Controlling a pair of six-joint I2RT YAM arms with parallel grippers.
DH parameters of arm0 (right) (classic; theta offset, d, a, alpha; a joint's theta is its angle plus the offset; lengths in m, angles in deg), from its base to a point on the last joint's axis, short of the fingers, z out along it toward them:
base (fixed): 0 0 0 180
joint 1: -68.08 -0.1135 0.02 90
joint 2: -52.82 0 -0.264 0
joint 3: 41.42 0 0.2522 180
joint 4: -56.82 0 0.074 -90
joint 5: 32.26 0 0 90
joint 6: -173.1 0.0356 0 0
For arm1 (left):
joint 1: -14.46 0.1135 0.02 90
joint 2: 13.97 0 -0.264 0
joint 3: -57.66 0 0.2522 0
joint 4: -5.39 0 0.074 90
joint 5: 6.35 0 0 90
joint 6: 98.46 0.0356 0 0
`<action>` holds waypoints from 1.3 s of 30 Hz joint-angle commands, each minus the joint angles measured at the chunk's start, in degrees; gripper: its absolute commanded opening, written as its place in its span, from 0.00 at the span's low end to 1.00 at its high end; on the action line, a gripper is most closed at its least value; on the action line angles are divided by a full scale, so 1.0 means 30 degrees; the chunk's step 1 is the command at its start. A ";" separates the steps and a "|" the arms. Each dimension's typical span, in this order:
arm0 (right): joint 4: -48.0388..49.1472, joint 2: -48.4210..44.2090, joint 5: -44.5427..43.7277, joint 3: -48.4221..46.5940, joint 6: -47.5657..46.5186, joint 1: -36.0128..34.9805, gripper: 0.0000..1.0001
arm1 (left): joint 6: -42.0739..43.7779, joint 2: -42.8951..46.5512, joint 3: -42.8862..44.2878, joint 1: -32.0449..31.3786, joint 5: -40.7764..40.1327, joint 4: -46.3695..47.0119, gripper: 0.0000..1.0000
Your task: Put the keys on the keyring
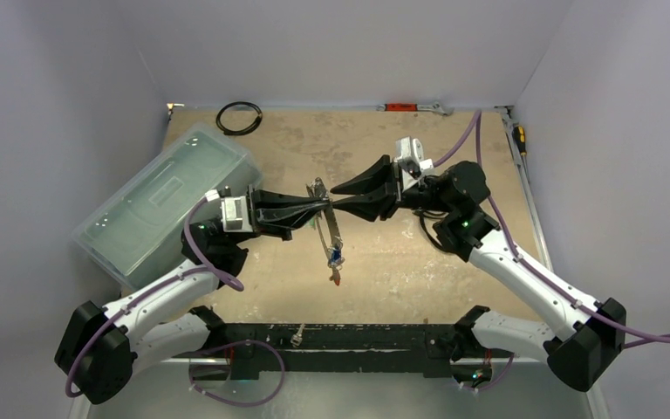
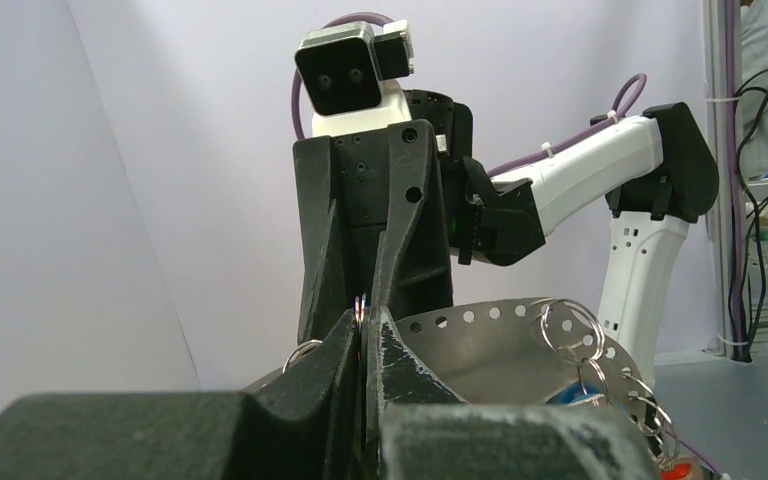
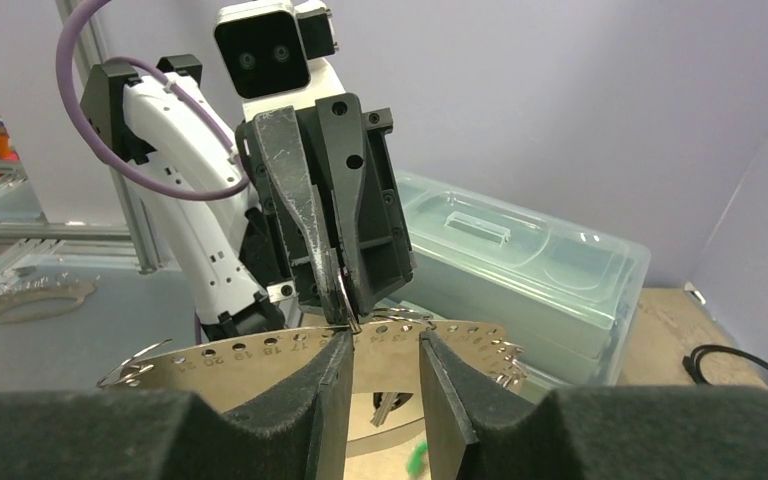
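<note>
The keyring (image 1: pixel 325 229) is a flat silvery hoop with numbered holes along its rim. It hangs edge-on between both arms above the table's middle. Small split rings with keys (image 1: pixel 337 257) dangle from its lower part, a blue tag (image 2: pixel 570 395) and a red tag (image 2: pixel 675 465) among them. My left gripper (image 1: pixel 325 206) is shut on a thin split ring (image 2: pixel 360 305) that touches the hoop's upper rim (image 3: pixel 260 355). My right gripper (image 3: pixel 385 350) faces it, open, its fingers either side of that spot. A key (image 3: pixel 385 405) and a green tag (image 3: pixel 415 460) show through the gap.
A clear lidded plastic box (image 1: pixel 166 205) lies at the left, close behind the left arm. A black coiled cable (image 1: pixel 238 118) sits at the back left. Hand tools (image 1: pixel 414 107) lie along the back edge, and a screwdriver (image 1: pixel 519 140) along the right edge.
</note>
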 commanded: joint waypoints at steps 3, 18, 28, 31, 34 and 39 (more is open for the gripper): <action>-0.0015 -0.0272 0.0306 -0.1024 -0.0438 -0.0456 0.33 | 0.0840 0.0211 0.0157 0.0063 -0.1302 -0.0432 0.00; -0.0113 0.0200 0.0486 -0.1902 -0.0558 -0.0598 0.27 | 0.1039 0.0251 -0.0005 0.0083 -0.1506 -0.0963 0.00; -0.0153 0.0765 0.0707 -0.2500 -0.0559 -0.0838 0.23 | 0.0689 -0.0002 -0.0061 0.0079 -0.0749 -0.0673 0.00; -0.0392 0.0877 0.0842 -0.2760 -0.0558 -0.0874 0.23 | 0.0598 -0.0142 -0.0024 0.0082 -0.0095 -0.0648 0.00; -0.0695 0.1017 0.1031 -0.3031 -0.0570 -0.0891 0.24 | 0.0294 -0.0406 0.0027 0.0079 0.0477 -0.0382 0.00; -0.1103 0.1039 0.1383 -0.3315 -0.0646 -0.0962 0.27 | 0.1025 -0.0141 -0.0033 0.0075 0.0608 -0.1503 0.00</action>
